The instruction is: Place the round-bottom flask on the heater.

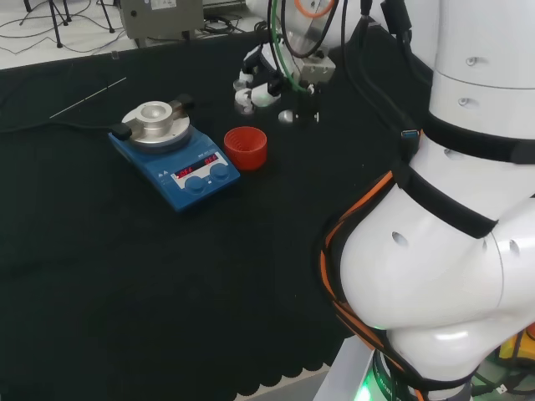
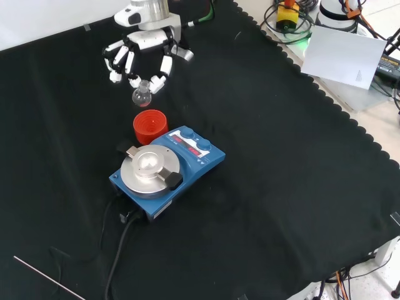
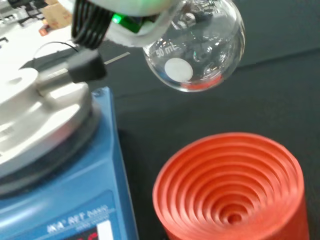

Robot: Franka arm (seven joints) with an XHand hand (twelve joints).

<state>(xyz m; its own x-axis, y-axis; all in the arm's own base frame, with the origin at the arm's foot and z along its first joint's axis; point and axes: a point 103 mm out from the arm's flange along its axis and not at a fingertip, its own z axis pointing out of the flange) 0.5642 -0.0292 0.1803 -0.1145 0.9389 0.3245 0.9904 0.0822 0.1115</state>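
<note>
**Flask lifted clear of its stand, heater next**

The hand (image 2: 140,53) has its fingers curled round the neck of the flask (image 2: 142,95), so the round bulb hangs free in the air above the red stand (image 2: 150,126) (now empty). The heater (image 2: 167,170) sits just beside the stand, its dished metal top bare and ready to cradle the bulb.
</note>
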